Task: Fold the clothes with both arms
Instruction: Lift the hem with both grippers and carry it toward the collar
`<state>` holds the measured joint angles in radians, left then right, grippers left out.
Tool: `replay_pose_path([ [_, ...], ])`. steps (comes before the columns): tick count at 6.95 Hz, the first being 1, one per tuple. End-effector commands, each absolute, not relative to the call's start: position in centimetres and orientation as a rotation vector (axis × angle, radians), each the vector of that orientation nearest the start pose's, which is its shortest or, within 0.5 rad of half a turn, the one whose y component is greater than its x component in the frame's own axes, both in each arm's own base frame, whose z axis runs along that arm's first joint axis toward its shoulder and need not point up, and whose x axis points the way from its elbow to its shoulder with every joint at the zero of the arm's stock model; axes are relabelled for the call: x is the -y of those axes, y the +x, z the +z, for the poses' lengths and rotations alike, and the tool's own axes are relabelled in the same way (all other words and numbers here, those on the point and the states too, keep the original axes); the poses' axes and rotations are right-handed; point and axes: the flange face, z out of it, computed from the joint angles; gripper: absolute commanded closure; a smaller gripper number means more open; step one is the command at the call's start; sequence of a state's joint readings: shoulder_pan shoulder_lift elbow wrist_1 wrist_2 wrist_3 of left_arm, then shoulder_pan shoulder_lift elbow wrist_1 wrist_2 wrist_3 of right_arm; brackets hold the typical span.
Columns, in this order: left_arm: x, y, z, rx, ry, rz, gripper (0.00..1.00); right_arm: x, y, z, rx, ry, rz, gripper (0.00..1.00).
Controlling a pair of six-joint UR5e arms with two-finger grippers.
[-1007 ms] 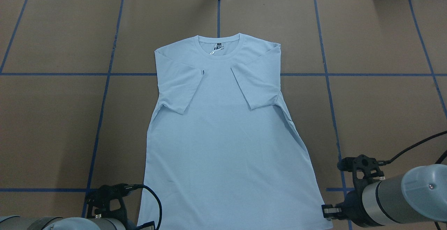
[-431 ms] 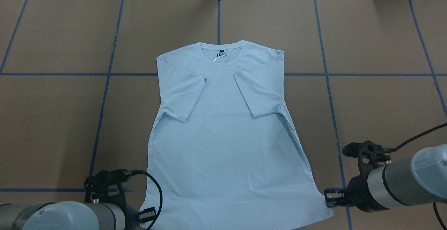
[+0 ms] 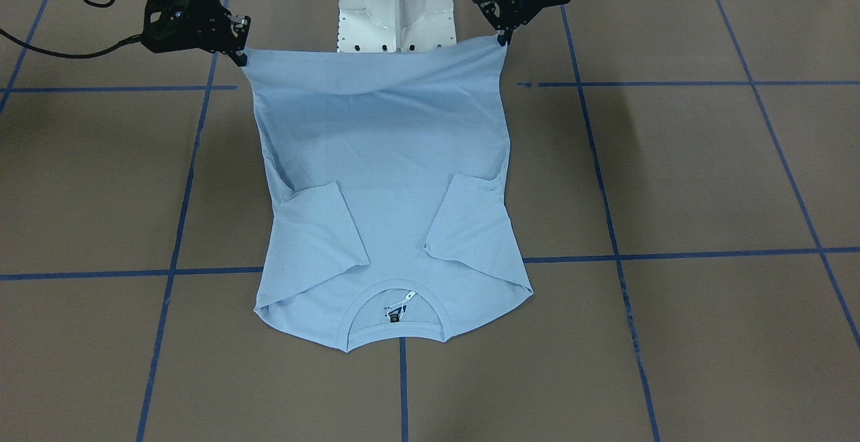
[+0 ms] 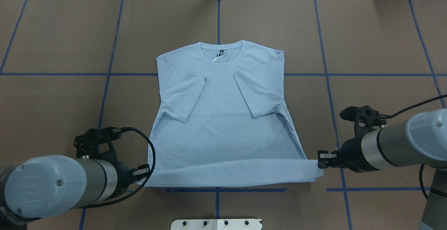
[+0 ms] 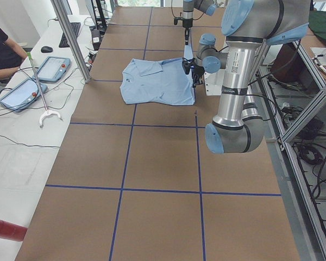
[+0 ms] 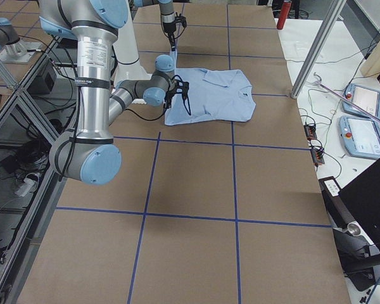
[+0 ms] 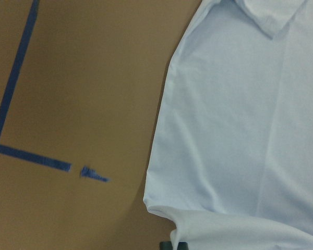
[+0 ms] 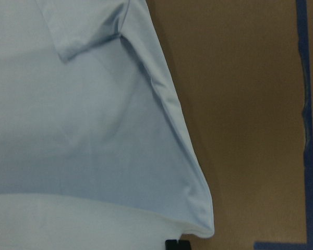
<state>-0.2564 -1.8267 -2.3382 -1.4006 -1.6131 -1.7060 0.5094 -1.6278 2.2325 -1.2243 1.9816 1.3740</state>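
The pale light-blue T-shirt lies on the brown table with both sleeves folded onto its body and the neck at the far side; it also shows in the front view. No print shows. My left gripper is shut on the hem's left corner and my right gripper is shut on the hem's right corner. Both hold the hem lifted and stretched between them, turned over toward the neck. In the front view the left gripper and the right gripper pinch the same corners. Both wrist views show the held cloth.
Blue tape lines grid the brown table. The white pedestal base stands behind the hem. Cables and tablets lie on the white bench beside the table, where a person sits.
Both grippers have lifted the hem corners and carried them forward toward the neck. The near part of the shirt has risen into a raised fold. The collar end has stayed put.
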Motion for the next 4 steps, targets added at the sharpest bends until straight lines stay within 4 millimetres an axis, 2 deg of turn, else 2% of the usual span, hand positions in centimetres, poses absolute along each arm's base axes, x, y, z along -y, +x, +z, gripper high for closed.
replay_pose_path([
  [1,28.3,38.7,22.0,-0.872,0.074,-0.406,1.0,37.9,-30.3,32.8,1.046,0.058,0.128,1.0],
  [2,31.5,39.2,21.2,-0.87,0.101,-0.457,1.0,41.6,-31.9,31.7,1.061,0.071,0.149,1.0],
  [3,35.4,40.0,21.1,-0.843,0.137,-0.485,1.0,45.5,-34.9,29.9,1.069,0.083,0.16,1.0],
  [4,38.9,40.3,21.9,-0.8,0.172,-0.495,1.0,48.7,-36.0,28.9,1.064,0.097,0.183,1.0],
])
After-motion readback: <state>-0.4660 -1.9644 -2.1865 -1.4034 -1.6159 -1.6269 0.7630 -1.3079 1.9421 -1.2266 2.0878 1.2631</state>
